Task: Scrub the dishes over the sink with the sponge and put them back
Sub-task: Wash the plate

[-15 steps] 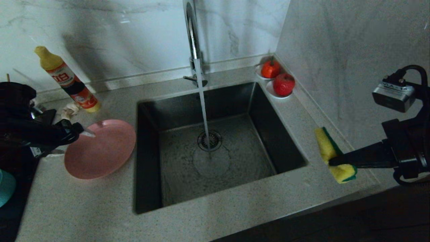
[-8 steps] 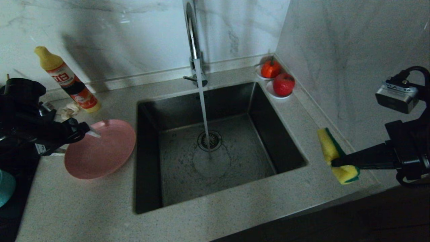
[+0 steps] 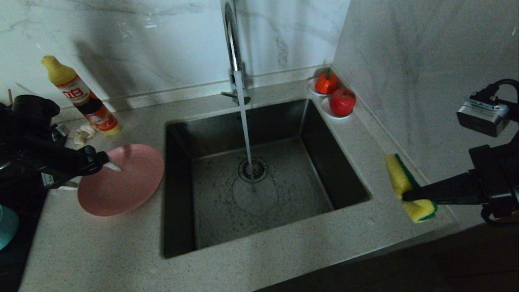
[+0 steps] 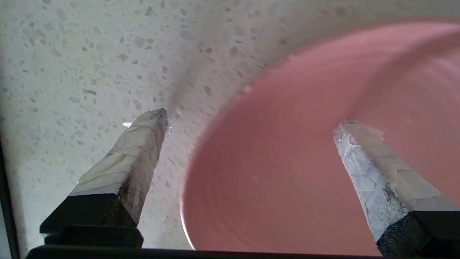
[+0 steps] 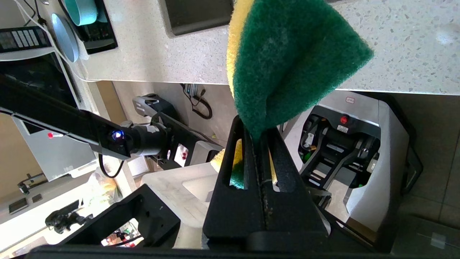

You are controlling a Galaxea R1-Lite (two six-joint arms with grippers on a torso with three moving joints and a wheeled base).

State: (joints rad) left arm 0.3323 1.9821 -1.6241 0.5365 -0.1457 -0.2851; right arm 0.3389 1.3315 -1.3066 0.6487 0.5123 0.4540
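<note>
From the head view, the sink [image 3: 259, 174] sits in the middle of the bench [image 3: 101, 251], and water runs from the faucet [image 3: 232, 44] straight down to the drain. The pink plate [image 3: 121, 182] lies flat on the bench just left of the sink, so it is close to the water when it is time to wash it. The left end effector [image 3: 106, 161] hangs over the plate's left rim with its fingers spread wide, likely so that 1 finger can go on each side of the rim. A bit of the teal bowl [image 3: 6, 227] shows at the far left edge, waiting its turn. The right end effector [image 3: 405, 196] is out past the right side of the sink, pinching the sponge [image 3: 405, 188] tight and holding it up off the bench, ready for scrubbing. A soap bottle [image 3: 81, 97] stands behind the plate, and 2 red fruits [image 3: 336, 95] sit on small saucers in the back corner. In the left wrist view, the 2 taped fingers [image 4: 143, 144] stand far apart. One is over the speckled bench and the other is over the pink plate [image 4: 305, 144], so the rim lies between them; I cannot tell if they touch it. In the right wrist view, the black fingers are pressed together on the sponge [image 5: 287, 61], its green side facing the camera and the yellow side behind.
</note>
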